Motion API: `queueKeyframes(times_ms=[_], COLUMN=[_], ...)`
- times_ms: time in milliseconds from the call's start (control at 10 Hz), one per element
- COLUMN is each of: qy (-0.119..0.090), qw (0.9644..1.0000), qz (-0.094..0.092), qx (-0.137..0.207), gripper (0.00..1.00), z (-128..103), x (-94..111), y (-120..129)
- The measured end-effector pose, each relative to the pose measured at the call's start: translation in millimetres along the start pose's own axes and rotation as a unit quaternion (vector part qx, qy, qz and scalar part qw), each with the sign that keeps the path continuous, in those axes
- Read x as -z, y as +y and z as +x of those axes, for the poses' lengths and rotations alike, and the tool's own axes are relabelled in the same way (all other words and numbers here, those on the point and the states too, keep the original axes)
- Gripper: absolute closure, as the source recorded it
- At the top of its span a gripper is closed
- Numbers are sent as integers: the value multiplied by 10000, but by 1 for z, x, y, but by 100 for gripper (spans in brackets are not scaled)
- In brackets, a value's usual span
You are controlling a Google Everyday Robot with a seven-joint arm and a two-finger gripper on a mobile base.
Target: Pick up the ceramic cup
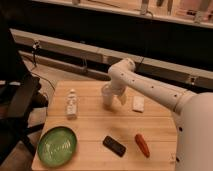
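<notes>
Ceramic cup (107, 96), small, pale grey-white and handleless, stands upright near the back middle of the light wooden slatted table (90, 131). The white arm's gripper (113, 98) is down at the cup, right against its right side; whether it is gripping the cup cannot be told.

One of each other thing lies on the table: a small white labelled bottle (72, 104) upright to the cup's left, a flat white rectangular block (138, 104) to its right, a round green plate (57, 146) at the front left corner, a flat black rectangular object (114, 145) and an orange-red carrot-shaped item (142, 144) near the front.

A dark chair (17, 102) stands left of the table; a long pale ledge (65, 48) runs along the dark wall behind.
</notes>
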Motion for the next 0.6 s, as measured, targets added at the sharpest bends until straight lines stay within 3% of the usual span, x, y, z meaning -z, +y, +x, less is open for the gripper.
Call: queueKeyframes(times_ms=[600], qy=[4], qw=[10000], qz=[9], qx=[11], gripper=[20], z=[2], x=[-6], y=[-6])
